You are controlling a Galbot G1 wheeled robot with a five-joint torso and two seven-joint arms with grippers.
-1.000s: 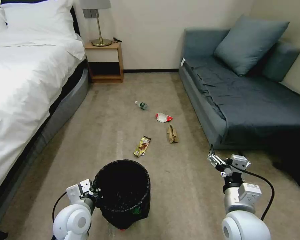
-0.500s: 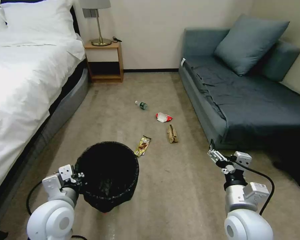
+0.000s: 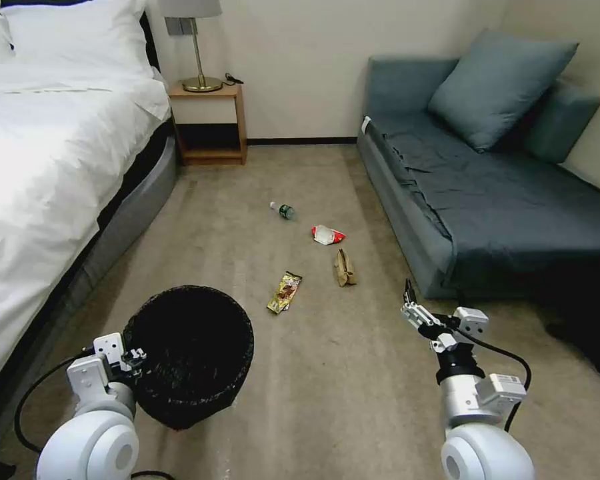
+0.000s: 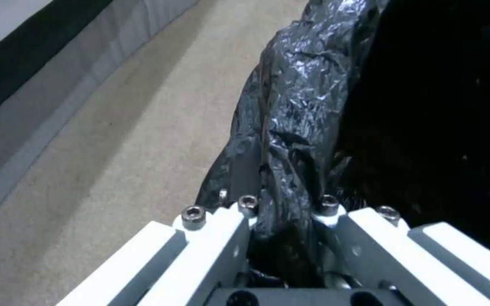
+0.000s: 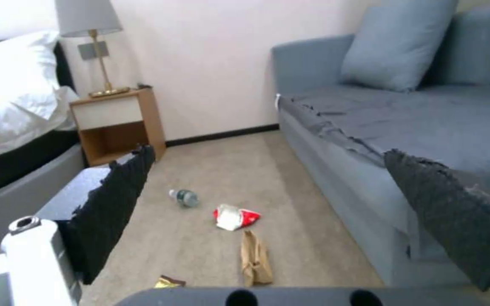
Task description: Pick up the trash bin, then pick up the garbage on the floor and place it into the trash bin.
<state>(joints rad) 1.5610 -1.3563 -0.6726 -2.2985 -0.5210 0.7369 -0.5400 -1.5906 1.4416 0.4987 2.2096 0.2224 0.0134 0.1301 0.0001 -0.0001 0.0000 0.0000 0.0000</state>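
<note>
Bed point(image 3: 47, 147): upper left of the head view, white bedding, its edge running down the left side.
Left gripper point(image 3: 130, 353): lower left of the head view, clenched on the bin's rim; in the left wrist view its fingers point(image 4: 222, 238) pinched the crinkled black liner between them.
Bin point(image 3: 187, 353): lower left, mouth open and facing up, held at its left rim. A second earlier it sat at lower centre, then it drifted left and a little up the frame while the room stayed fixed, so the arm carried it and the camera did not move. Judging by the small shadow under its base, it seemed off the carpet.
Meaning for the task: the first step, picking up the bin, looked done; the bin was swung clear of the litter, leaving room for the other arm.
Gold wrapper point(image 3: 285, 292): centre of the frame, on the carpet, just right of the bin and apart from it.
Bottle point(image 3: 283, 211): upper centre, lying on its side.
Red wrapper point(image 3: 327, 235): centre, right of the bottle.
Paper bag point(image 3: 344, 268): centre, just below the red wrapper.
Litter overall: all four pieces unmoved, none yet in the bin.
Right gripper point(image 3: 413, 308): lower right, released and empty, fingers spread in the right wrist view point(image 5: 290, 204); it had shifted slightly left, toward the litter.
Sofa point(image 3: 500, 193): right side, grey-blue, with a cushion in the upper right.
</note>
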